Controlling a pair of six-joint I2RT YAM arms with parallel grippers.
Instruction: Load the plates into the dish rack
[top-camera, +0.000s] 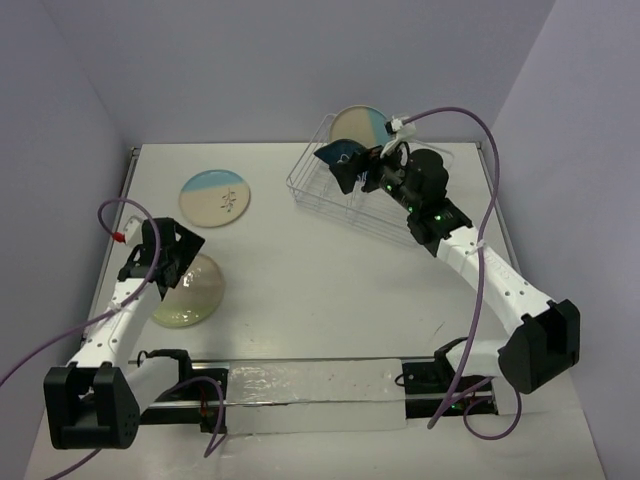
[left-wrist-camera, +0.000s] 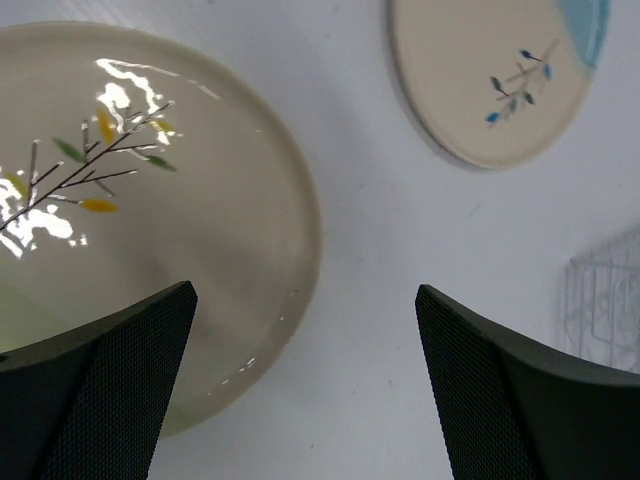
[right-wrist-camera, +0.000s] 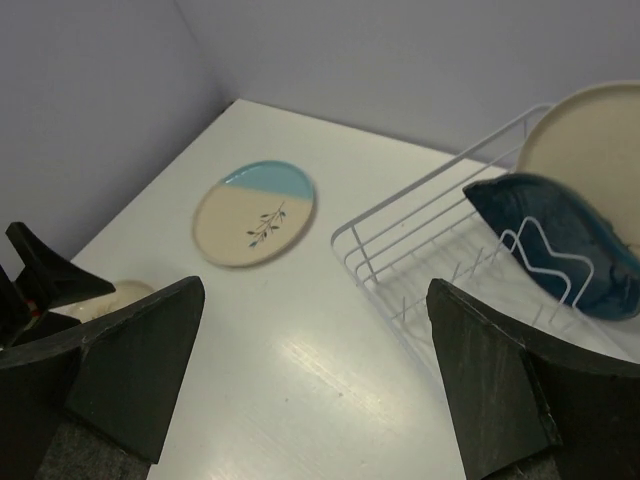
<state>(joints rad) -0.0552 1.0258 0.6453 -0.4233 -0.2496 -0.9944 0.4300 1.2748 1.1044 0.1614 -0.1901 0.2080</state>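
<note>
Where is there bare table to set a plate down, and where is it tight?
Free: table centre, bordered by the flat two-tone plate, the dish rack and the arm bases. Tight: near left, left gripper over the cream plate; right gripper at the rack's front.

Open room is offered over the worktop (top-camera: 330, 285) centre; passage is blocked at 1 o'clock by the dish rack (top-camera: 310, 186) and at 11 o'clock by a plate (top-camera: 216, 197).

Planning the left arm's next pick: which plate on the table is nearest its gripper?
The glossy cream plate with the yellow-leaved sprig, right beneath the left gripper; the cream-and-blue plate lies farther away.
</note>
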